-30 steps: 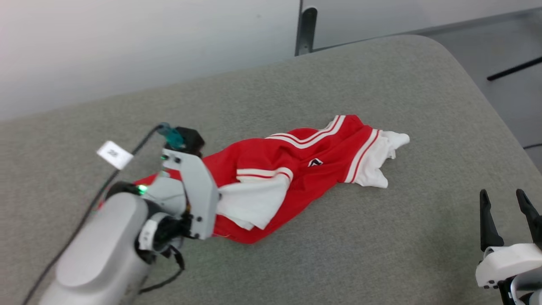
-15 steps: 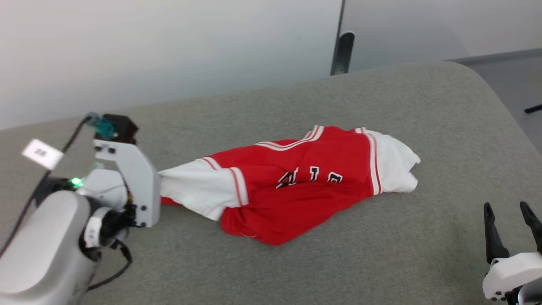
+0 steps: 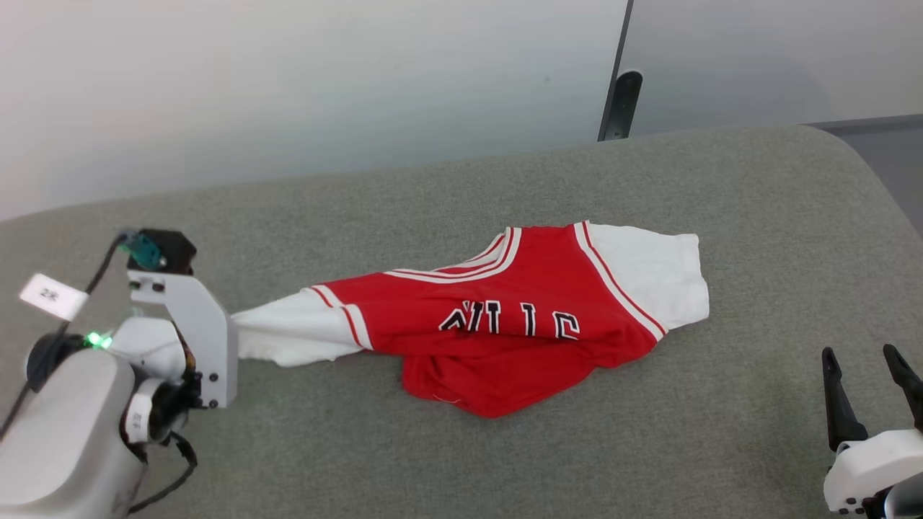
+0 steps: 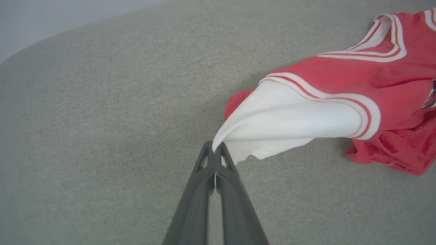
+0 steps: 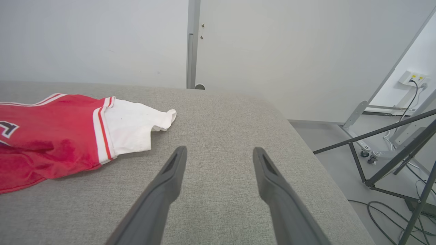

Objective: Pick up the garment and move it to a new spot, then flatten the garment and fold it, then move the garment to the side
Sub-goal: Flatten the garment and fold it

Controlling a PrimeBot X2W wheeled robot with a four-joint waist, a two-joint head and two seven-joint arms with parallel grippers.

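**The left gripper [image 4: 214, 149] pinches one white sleeve [image 4: 289, 122] while the red garment [image 3: 505, 317] lies bunched on the grey pad [image 3: 649, 447].**

On the left, the left gripper is shut tight on just the edge of the white sleeve, well above the grey pad. In the middle, the garment lies on the pad, stretched long toward that gripper, with its red bottom part tucked under in a lump (the black letters [image 3: 515, 319] look upright from the head view). On the right, the other white sleeve [image 3: 652, 274] lies flat, and the right gripper [image 3: 859, 351] is wide open, holds nothing, and is well apart from the cloth. The pinch has only a tiny bit of cloth, so a hard pull could make the sleeve slip out. Pulling by one sleeve could also drag the lump along and twist the garment, making it harder to flatten.
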